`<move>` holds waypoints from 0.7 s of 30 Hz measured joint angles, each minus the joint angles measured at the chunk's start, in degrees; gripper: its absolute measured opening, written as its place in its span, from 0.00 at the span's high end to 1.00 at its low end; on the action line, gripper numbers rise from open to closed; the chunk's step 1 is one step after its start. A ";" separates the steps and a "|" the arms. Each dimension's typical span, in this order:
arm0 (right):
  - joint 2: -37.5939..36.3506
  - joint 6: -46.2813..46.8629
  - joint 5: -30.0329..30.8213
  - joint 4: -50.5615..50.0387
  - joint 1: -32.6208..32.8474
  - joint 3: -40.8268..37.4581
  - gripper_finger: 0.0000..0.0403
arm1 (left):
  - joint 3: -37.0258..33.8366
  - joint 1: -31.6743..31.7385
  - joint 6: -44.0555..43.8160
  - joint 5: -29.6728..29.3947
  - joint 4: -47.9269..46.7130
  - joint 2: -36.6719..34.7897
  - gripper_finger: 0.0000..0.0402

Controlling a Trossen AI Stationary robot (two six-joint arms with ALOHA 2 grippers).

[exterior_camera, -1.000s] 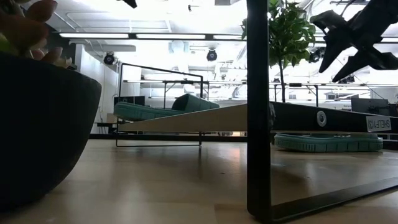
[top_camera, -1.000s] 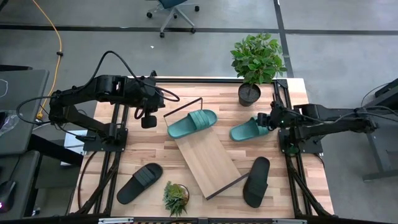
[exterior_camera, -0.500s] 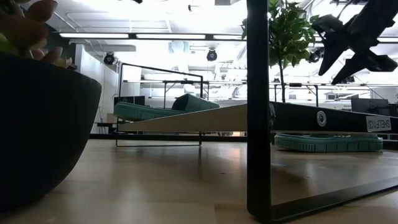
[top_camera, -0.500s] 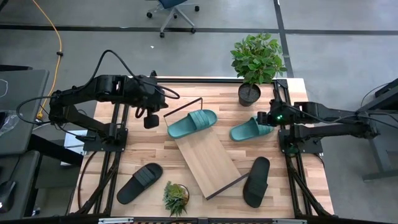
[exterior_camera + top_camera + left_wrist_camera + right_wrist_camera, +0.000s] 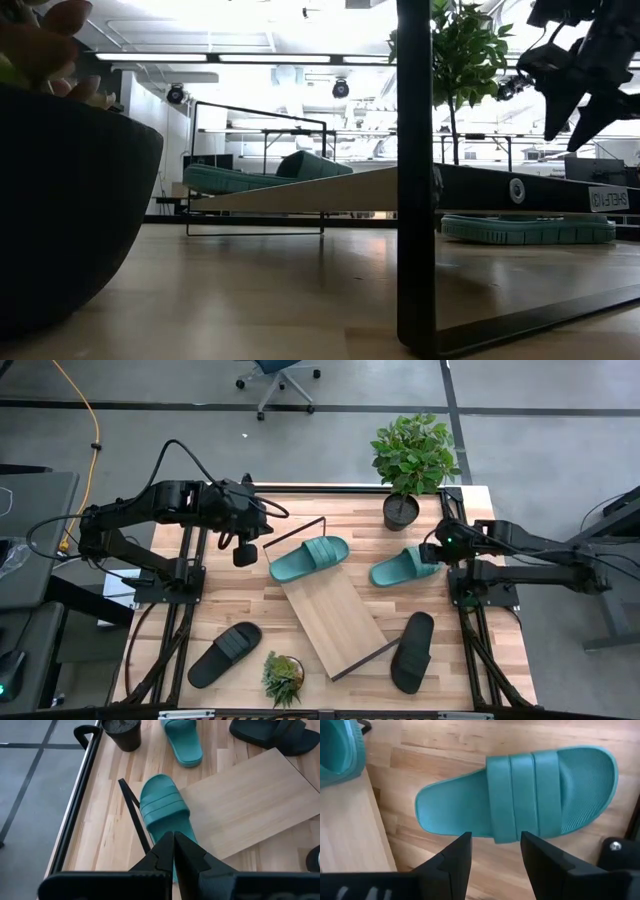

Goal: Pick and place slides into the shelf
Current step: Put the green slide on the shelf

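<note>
One camera hangs overhead, looking straight down on the whole table (image 5: pixel 240 600). Another sits at tabletop height, close behind a dark pot (image 5: pixel 70 200), facing level across into the room. Each wrist camera looks down closely past its own pincer; both share the green sandal (image 5: pixel 520 795) beside the shelf (image 5: pixel 250 805).

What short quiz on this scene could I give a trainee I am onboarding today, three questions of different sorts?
1. True or false: one teal slide already lies on the shelf.
2. The right gripper hangs over which thing? A) a black slide B) the second teal slide C) the potted plant
3. Fill in: the left gripper has its jaws ____.

Key
1. True; it rests on the board's upper end.
2. B; jaws open, not yet touching it.
3. Shut, holding nothing.
</note>
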 joint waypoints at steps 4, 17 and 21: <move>0.02 -5.89 -2.28 0.49 -4.43 0.00 0.60 | 0.00 0.00 -0.02 -0.04 0.00 0.00 0.99; 0.00 -27.59 -14.44 1.72 -25.85 0.00 0.60 | 0.00 0.00 -1.39 -0.13 -0.03 0.02 0.99; 0.11 -32.50 -18.16 1.66 -32.20 0.00 0.60 | 0.00 0.00 -1.55 -0.13 -0.04 0.02 0.99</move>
